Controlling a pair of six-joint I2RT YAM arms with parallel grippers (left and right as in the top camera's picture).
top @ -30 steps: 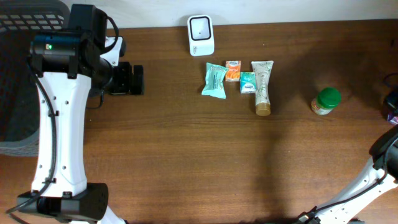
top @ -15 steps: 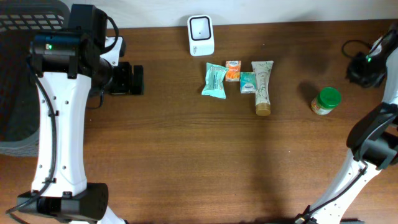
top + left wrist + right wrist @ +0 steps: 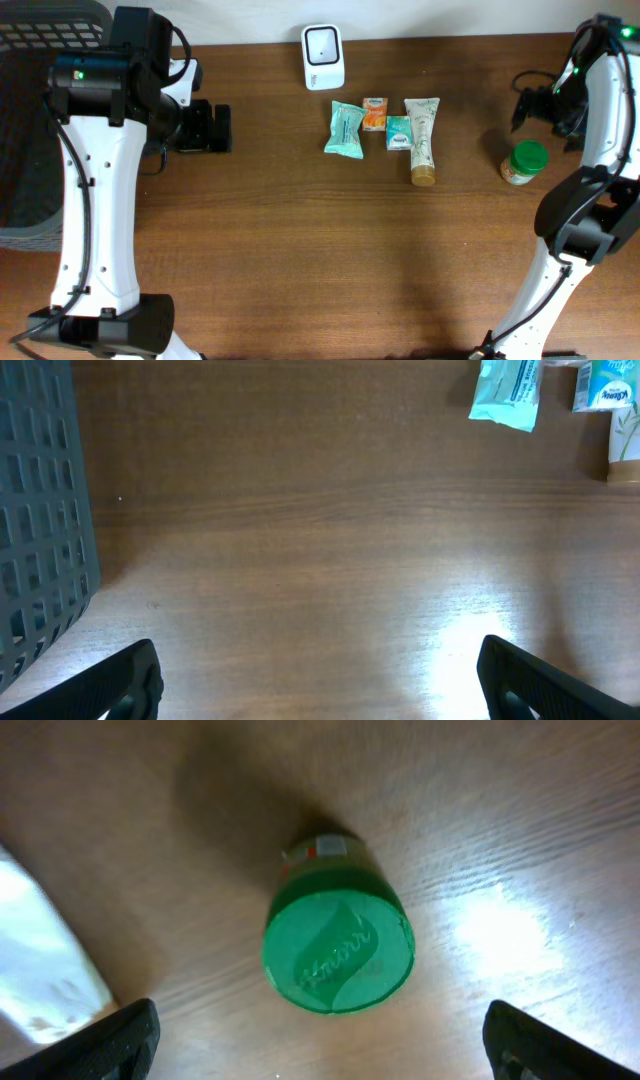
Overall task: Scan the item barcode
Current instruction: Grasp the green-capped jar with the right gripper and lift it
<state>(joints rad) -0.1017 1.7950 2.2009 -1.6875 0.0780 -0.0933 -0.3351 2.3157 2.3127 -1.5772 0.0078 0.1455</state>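
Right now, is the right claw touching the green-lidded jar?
Apart. The right wrist view shows the right gripper with open fingers at the frame's lower corners, bare table between each and the green-lidded jar.

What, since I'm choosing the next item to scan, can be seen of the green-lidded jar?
The jar is small and round, with a glossy green lid, plastic by the look, embossed with a script logo. Beneath the lid a labelled body shows, partly tan. It stands upright and alone on the wooden table. Only the table touches it; the right gripper hovers above, its fingers open on either side.
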